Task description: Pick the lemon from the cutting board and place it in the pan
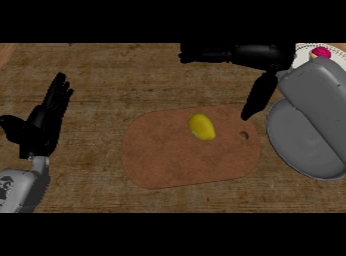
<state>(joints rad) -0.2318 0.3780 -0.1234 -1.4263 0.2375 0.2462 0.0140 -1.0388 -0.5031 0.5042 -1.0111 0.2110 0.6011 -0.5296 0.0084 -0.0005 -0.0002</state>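
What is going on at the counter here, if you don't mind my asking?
The robot is going for the lemon, which lies untouched on the cutting board. Its right hand hangs open above the board's right edge, fingers pointing left, holding nothing. The left hand rests open at the left. A plate shows at the top right corner.

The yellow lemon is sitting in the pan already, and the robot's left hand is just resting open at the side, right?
Not quite. The lemon is not in a pan; it lies on the brown cutting board, as the head view shows. The pan is visible to the right of the board. The rest holds: the left hand rests open at the left side, fingers up.
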